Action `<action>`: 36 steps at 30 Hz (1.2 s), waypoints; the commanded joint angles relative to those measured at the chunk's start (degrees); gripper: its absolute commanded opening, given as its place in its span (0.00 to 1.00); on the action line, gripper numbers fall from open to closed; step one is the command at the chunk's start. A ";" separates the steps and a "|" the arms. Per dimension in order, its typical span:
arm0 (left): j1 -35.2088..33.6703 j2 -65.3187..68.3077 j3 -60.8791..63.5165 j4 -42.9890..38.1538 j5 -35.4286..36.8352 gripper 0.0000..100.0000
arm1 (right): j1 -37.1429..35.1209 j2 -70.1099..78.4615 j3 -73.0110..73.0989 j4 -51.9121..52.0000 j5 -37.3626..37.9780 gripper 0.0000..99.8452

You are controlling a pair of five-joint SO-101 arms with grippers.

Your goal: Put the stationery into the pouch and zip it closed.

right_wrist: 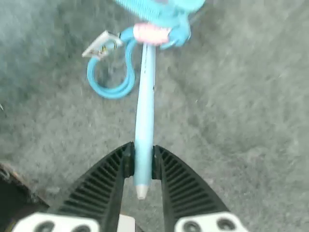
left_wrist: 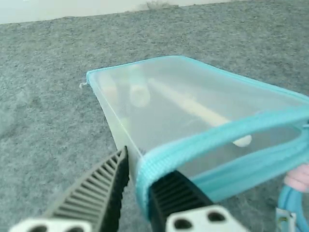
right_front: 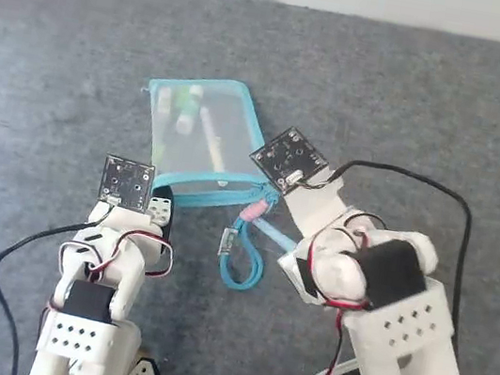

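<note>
- High view: the see-through pouch [right_front: 203, 137] with teal trim lies flat on the grey desk [right_front: 59, 72], and there's already some stationery [right_front: 211, 143] inside it. The left arm [right_front: 108, 270] is right at the pouch's near left corner. The right arm [right_front: 377, 284] sits off its near right corner.
- Also high view: a light blue pen [right_front: 279, 235] lies just beside that right corner, pointing at a pink tab [right_front: 254, 212] on the zip end. A teal strap loop [right_front: 242, 267] with a small tag [right_front: 227, 241] trails off the same corner onto the desk.
- Left wrist view: the left gripper [left_wrist: 140, 186] is clamped on the pouch's teal zip edge. That edge arches up off the lower one, so the mouth gapes a bit.
- Right wrist view: the right gripper [right_wrist: 142, 164] is pinched tight on the back end of the pen. The pen's far end touches the pink tab at the pouch corner, with the strap loop beside it.
</note>
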 commanded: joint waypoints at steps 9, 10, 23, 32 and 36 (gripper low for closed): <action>0.62 -0.79 -0.57 -1.67 -0.62 0.01 | 13.23 -1.98 -15.21 4.35 -1.14 0.01; 0.70 -0.79 -0.57 -1.67 -0.62 0.01 | 13.14 -2.07 -15.91 4.44 -1.14 0.01; 0.53 -0.79 -0.66 -1.76 -0.62 0.01 | -5.14 -2.15 -20.22 4.53 -3.78 0.01; 0.79 -0.79 -0.75 -1.76 -0.62 0.01 | -9.01 -7.08 -6.42 -4.09 -2.37 0.01; 0.79 -0.79 -0.66 -1.76 -0.62 0.01 | -8.92 -7.08 -3.43 -8.40 -2.73 0.01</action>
